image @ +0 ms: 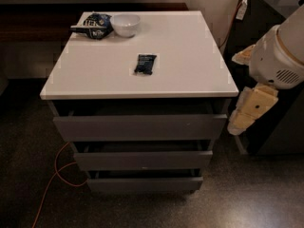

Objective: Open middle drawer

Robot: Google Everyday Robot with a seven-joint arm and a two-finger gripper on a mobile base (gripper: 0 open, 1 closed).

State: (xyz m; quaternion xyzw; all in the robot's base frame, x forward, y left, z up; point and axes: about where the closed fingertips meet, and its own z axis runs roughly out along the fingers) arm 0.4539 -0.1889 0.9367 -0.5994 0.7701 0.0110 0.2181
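The gripper (pixel 243 119) is hanging just right of the cabinet (pixel 183 65), not touching the middle drawer (pixel 142 159), probably lining up its approach; it is open.

We count three grey drawers (pixel 140 127) including the middle drawer (pixel 142 159), one bowl (pixel 125 24), one snack bag (pixel 93 25), one small packet (pixel 145 63), one cable (pixel 51 175), one gripper (pixel 239 123) at the frame's right.
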